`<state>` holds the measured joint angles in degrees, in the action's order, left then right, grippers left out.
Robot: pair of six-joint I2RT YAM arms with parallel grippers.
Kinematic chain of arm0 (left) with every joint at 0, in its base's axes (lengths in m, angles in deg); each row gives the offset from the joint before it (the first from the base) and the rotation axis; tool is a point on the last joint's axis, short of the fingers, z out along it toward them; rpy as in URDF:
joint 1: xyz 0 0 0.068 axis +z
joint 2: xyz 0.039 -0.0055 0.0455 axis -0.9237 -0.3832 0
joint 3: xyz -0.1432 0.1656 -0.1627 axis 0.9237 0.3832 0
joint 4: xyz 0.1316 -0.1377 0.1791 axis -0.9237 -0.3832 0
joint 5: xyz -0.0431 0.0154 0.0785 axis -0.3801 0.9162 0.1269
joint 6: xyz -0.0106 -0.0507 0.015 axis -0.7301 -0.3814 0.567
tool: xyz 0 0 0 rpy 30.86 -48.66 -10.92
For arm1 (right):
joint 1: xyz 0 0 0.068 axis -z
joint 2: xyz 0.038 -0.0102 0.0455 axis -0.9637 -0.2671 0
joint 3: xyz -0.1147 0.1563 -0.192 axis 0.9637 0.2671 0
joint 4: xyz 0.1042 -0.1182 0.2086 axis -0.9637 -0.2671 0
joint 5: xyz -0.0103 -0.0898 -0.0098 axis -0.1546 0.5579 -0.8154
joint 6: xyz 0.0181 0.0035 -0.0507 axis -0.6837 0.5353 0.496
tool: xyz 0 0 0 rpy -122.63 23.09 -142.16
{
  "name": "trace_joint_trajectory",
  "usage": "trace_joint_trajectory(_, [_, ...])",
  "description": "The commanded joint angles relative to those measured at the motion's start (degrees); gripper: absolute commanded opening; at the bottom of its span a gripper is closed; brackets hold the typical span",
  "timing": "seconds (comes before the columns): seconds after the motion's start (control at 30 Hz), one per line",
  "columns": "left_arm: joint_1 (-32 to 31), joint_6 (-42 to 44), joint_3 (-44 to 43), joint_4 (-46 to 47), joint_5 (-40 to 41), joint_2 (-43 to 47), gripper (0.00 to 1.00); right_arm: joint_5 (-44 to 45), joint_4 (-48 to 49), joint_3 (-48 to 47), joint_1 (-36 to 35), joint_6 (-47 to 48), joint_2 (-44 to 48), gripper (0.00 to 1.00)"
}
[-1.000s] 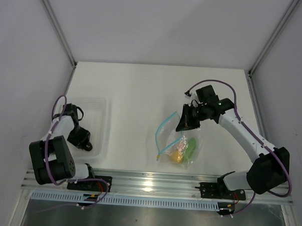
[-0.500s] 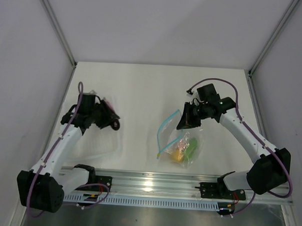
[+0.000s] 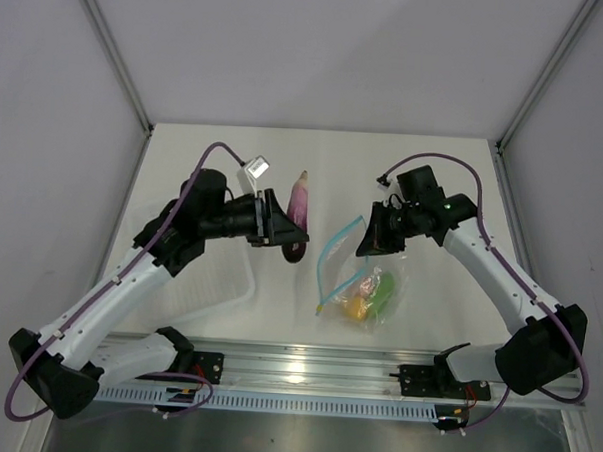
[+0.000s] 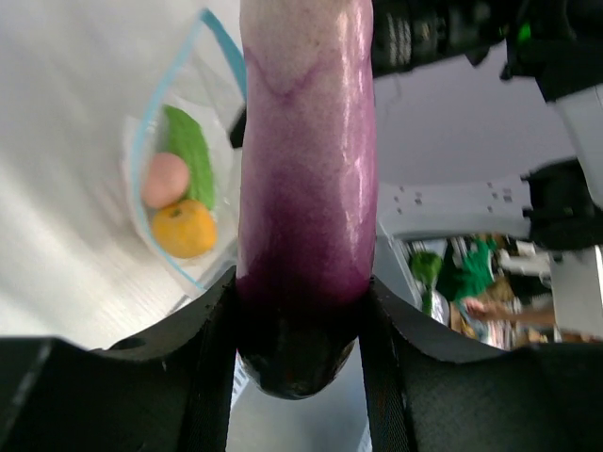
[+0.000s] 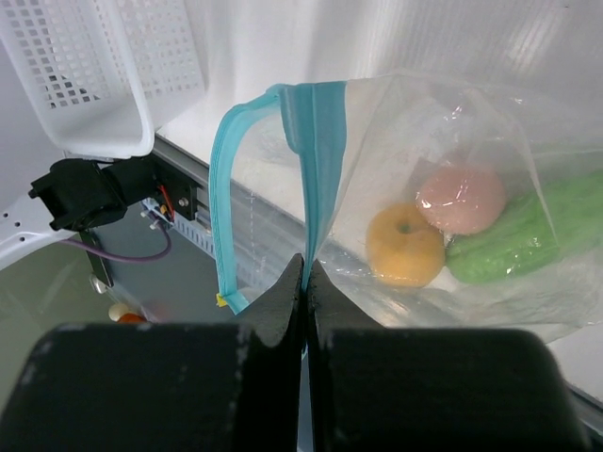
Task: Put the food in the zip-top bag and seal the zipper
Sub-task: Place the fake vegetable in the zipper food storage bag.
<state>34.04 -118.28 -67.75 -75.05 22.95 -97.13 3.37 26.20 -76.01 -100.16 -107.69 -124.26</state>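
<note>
My left gripper (image 3: 286, 232) is shut on the purple elongated piece (image 3: 299, 208) and holds it in the air left of the bag; in the left wrist view that piece (image 4: 306, 188) fills the middle between the fingers (image 4: 198, 377). The clear zip-top bag (image 3: 364, 294) lies on the table with its mouth lifted. The yellow piece (image 5: 405, 245), the pink round piece (image 5: 462, 200) and the green oblong piece (image 5: 513, 237) are inside it. My right gripper (image 5: 308, 282) is shut on the light blue zipper strip (image 5: 320, 160) and holds one lip up.
The white perforated basket (image 3: 219, 282) lies at the left under the left arm; it also shows in the right wrist view (image 5: 94, 75). The metal rail (image 3: 306, 361) runs along the table's near edge. Grey walls enclose the far and side edges.
My left arm has swung from the basket at the far left toward the middle, carrying the purple piece up and to the right. The right gripper has stayed on the bag's strip.
</note>
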Motion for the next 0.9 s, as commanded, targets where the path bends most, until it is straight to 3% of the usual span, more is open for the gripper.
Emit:
trace_joint_trajectory(0.0, [-4.3,-0.2,0.0,4.5,-8.4,-2.8,0.01,0.4,-0.6,-2.8,0.2,-0.4,2.3,0.0])
trace_joint_trajectory(0.17, [-8.5,2.6,-3.7,0.5,-15.0,-10.8,0.01,0.0,-0.7,-3.1,0.2,-0.2,3.2,0.0])
trace_joint_trajectory(0.57, [-11.0,3.1,-9.0,-11.4,-16.8,-22.7,0.01,0.9,-1.3,-1.8,0.2,0.6,6.9,0.0])
trace_joint_trajectory(0.87, [-12.2,3.9,-16.2,-21.2,-12.6,-30.2,0.01,-0.7,0.5,0.8,-1.0,-0.1,8.9,0.0])
